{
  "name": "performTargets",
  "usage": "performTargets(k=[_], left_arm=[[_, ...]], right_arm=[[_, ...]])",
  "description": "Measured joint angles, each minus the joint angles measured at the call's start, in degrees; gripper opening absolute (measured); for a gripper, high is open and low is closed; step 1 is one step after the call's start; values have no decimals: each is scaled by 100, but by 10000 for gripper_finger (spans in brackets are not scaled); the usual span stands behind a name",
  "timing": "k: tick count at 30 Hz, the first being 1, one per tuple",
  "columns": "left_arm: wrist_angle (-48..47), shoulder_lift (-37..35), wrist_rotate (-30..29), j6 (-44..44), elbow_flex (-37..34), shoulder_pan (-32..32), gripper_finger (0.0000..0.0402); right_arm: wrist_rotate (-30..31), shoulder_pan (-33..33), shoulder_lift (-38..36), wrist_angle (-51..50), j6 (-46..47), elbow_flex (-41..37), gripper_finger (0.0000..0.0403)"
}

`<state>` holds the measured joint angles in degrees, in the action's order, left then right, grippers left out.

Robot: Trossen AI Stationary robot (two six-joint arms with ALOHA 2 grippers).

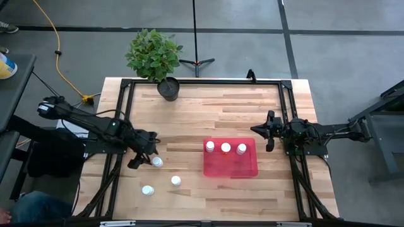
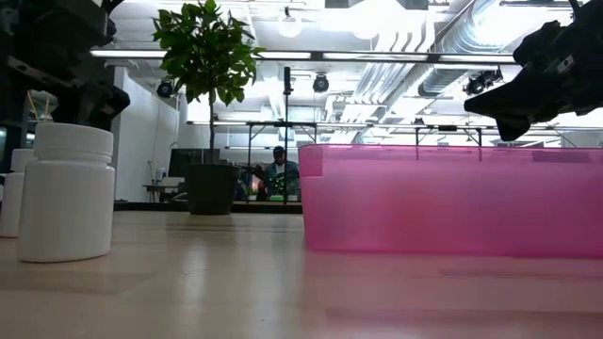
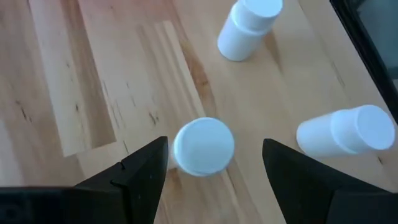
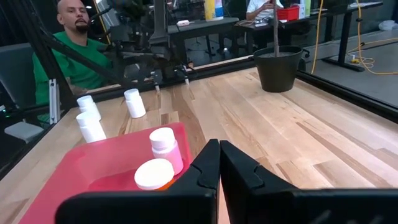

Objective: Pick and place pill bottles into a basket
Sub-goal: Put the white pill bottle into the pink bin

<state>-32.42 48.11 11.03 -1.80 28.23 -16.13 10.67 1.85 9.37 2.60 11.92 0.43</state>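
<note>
Pale butcher-block table (image 1: 214, 120), three pill bottles already standing in the red basket (image 1: 231, 166), three more loose on the wood. Left gripper (image 3: 208, 165) hangs with fingers spread wide, one bottle (image 3: 203, 146) directly between the tips, cap up. A clean grasp likely means dropping straight down and closing on the body below the cap, centred, without nudging its two neighbours. Right gripper (image 4: 219, 165) waits beside the basket, fingers pressed together. Only the left wrist view shows the bottle centred between the fingers; overhead, it shows just beside the fingertips.
</note>
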Motion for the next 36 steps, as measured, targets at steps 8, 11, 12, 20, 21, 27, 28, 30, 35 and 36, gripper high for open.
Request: performTargets(k=[8, 11, 12, 20, 21, 27, 28, 30, 35, 36], left_arm=[[306, 388, -268, 27, 2, -242, 294], [303, 532, -468, 4, 2, -226, 294], [303, 582, -479, 9, 2, -227, 294], [438, 1002, -366, 5, 2, -229, 294], [448, 1038, -369, 6, 2, -229, 294], [668, 1283, -391, 5, 2, -229, 294], [690, 1328, -391, 6, 2, -229, 294], [707, 1403, -380, 4, 2, -229, 294], [716, 1520, -365, 4, 2, -229, 294], [731, 1538, -361, 4, 2, -229, 294]], right_arm=[[4, 0, 0, 3, 0, 2, 1], [-2, 0, 0, 4, 1, 2, 2], [-2, 0, 0, 4, 0, 2, 3], [-6, 0, 0, 2, 0, 2, 2], [-6, -1, 0, 2, 0, 2, 3], [-8, 1, 0, 3, 0, 1, 1], [-8, -1, 0, 4, 0, 2, 1], [-8, -1, 0, 4, 0, 2, 2], [-8, 2, 0, 4, 0, 2, 2], [-8, 0, 0, 4, 0, 2, 1]])
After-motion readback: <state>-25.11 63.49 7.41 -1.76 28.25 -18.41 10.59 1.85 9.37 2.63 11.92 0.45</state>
